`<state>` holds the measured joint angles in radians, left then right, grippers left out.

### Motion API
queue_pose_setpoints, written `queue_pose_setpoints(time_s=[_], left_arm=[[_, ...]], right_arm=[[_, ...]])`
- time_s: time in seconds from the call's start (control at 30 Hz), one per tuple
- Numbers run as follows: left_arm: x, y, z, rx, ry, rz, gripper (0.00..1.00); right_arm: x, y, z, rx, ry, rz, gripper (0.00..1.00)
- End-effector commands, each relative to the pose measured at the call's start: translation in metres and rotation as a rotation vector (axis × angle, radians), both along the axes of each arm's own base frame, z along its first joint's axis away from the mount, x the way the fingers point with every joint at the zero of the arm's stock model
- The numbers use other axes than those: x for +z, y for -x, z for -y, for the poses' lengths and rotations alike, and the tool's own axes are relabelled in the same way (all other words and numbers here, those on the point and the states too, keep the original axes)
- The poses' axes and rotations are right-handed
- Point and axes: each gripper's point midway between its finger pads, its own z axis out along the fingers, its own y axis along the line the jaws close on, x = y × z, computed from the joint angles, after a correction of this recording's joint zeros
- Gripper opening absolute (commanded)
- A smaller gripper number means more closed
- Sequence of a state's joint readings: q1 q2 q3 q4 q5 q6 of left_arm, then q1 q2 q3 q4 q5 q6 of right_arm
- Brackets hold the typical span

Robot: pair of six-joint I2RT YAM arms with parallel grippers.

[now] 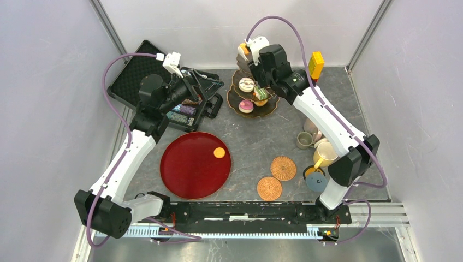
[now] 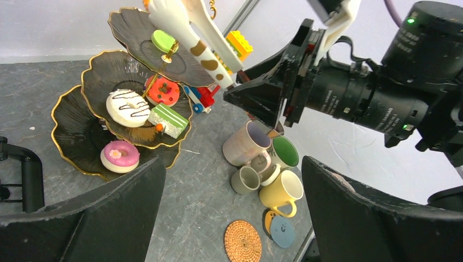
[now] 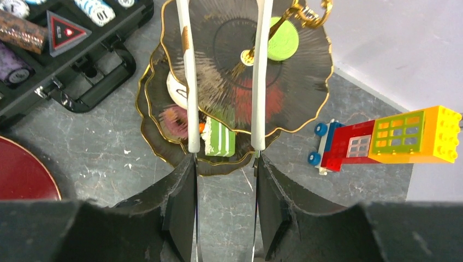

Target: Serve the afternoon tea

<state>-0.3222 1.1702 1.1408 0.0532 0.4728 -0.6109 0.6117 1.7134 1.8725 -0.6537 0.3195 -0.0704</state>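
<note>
The three-tier dark gold-rimmed stand [image 1: 231, 101] stands at the back of the table. It carries a white donut [image 2: 128, 107], a pink donut [image 2: 119, 155], a green striped cake [image 2: 169, 120], a red cake [image 2: 161, 90] and a green macaron [image 2: 162, 40]. My right gripper [image 3: 225, 191] is shut on white-armed tongs [image 3: 188, 82], which reach over the top tier [image 3: 306, 82]; their tips run out of frame. My left gripper [image 2: 232, 207] hangs open and empty to the left of the stand. Lilac [image 2: 248, 143], green-lined [image 2: 285, 151], grey [image 2: 245, 180] and yellow [image 2: 281, 191] mugs cluster at the right.
A round red tray [image 1: 185, 169] with an orange macaron [image 1: 219, 153] lies front left. Two woven coasters [image 1: 283, 168] [image 1: 269, 188] and a blue one [image 1: 316, 179] lie front right. A red-and-yellow block tower [image 3: 393, 139] stands to the right of the stand, and an open black case [image 1: 131, 82] sits back left.
</note>
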Motion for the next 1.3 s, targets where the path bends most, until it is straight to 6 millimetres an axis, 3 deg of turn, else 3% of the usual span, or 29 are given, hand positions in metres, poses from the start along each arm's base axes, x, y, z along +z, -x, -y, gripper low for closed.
queue_pose_setpoints(time_s=[0.0, 0.17, 0.57, 1.1, 1.27], left_arm=[[0.013, 0.001, -0.001, 0.004, 0.002, 0.045, 1.0], [0.01, -0.001, 0.001, 0.001, 0.0, 0.036, 1.0], [0.013, 0.001, 0.001, -0.009, 0.011, 0.035, 1.0], [0.018, 0.005, 0.001, -0.014, 0.021, 0.046, 1.0], [0.013, 0.002, 0.002, -0.014, 0.018, 0.034, 1.0]], right_arm=[[0.013, -0.001, -0.006, 0.015, -0.047, 0.013, 0.28], [0.012, -0.003, 0.002, -0.027, -0.028, 0.021, 0.35], [0.002, -0.004, 0.001, -0.021, -0.012, -0.001, 0.51], [0.011, -0.006, 0.001, -0.018, -0.005, 0.013, 0.57], [0.024, 0.007, -0.011, 0.081, -0.062, 0.03, 0.55]])
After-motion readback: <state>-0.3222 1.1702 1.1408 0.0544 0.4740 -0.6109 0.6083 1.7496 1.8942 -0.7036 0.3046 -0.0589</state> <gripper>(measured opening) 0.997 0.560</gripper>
